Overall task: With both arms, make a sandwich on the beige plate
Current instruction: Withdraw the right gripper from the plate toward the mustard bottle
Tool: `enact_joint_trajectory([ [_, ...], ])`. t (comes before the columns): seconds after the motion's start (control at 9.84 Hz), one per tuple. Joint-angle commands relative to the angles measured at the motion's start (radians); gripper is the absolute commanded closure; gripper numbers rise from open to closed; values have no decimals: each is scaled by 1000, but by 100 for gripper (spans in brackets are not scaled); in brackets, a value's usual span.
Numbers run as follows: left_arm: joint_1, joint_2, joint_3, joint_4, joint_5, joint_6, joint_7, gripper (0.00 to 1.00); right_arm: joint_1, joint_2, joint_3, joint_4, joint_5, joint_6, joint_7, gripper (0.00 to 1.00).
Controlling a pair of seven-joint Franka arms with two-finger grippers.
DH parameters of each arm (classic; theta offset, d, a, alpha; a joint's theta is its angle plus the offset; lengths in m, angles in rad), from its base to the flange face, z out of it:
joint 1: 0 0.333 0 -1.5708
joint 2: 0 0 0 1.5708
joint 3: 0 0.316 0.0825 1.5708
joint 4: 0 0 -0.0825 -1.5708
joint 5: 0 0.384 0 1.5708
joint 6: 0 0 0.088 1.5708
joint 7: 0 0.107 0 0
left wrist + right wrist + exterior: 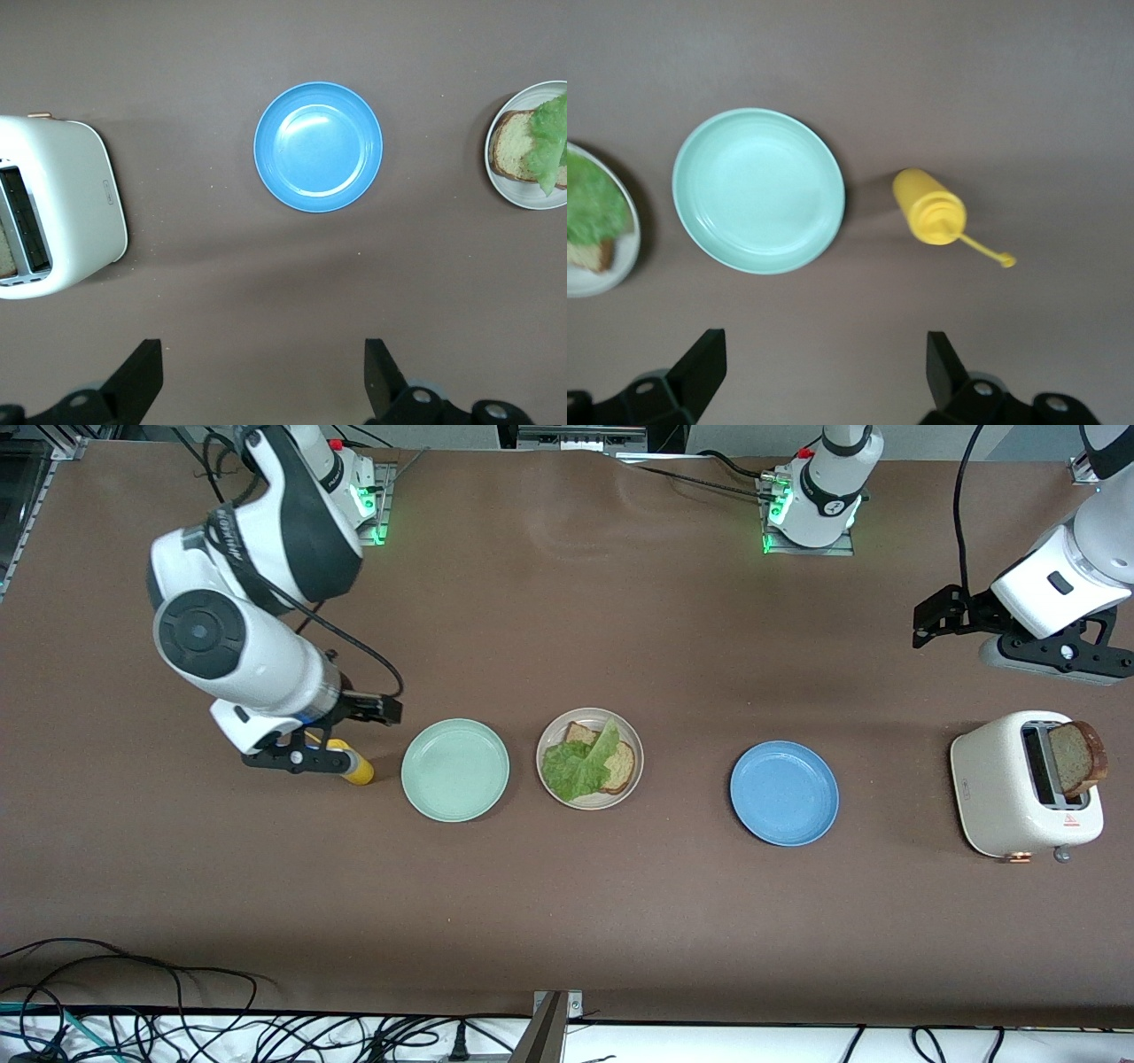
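Note:
The beige plate (611, 801) sits mid-table. On it lies a brown bread slice (621, 765) with a ruffled green lettuce leaf (576, 769) on top. The plate also shows in the left wrist view (532, 197) and the right wrist view (585, 279). A second bread slice (1076, 757) stands in the toaster (997, 788). My left gripper (930, 620) (261, 381) hangs open and empty over bare table close to the toaster. My right gripper (376, 709) (824, 367) hangs open and empty over bare table beside the yellow squeeze bottle (356, 767).
A mint-green plate (455, 770) lies between the bottle and the beige plate, and a blue plate (784, 793) between the beige plate and the toaster. Both are empty. The bottle (928, 208) stands upright. Cables run along the table edge nearest the front camera.

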Motion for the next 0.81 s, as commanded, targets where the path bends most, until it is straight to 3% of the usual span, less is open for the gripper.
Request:
enact_joint_trajectory([
  [0.0,-5,-20,7,-11,-18,-7,4,0,-102,-152,14,-222,22,96,-230,0],
  [0.1,-5,-20,7,-11,-18,-8,4,0,-136,-185,14,-272,25,127,-354,0],
  [0.41,-5,-20,7,-13,-18,-7,4,0,-213,-263,9,-417,141,226,-640,0],
  [0.71,-5,-20,7,-13,-18,-7,6,0,-242,-276,-83,-538,286,364,-1032,0],
])
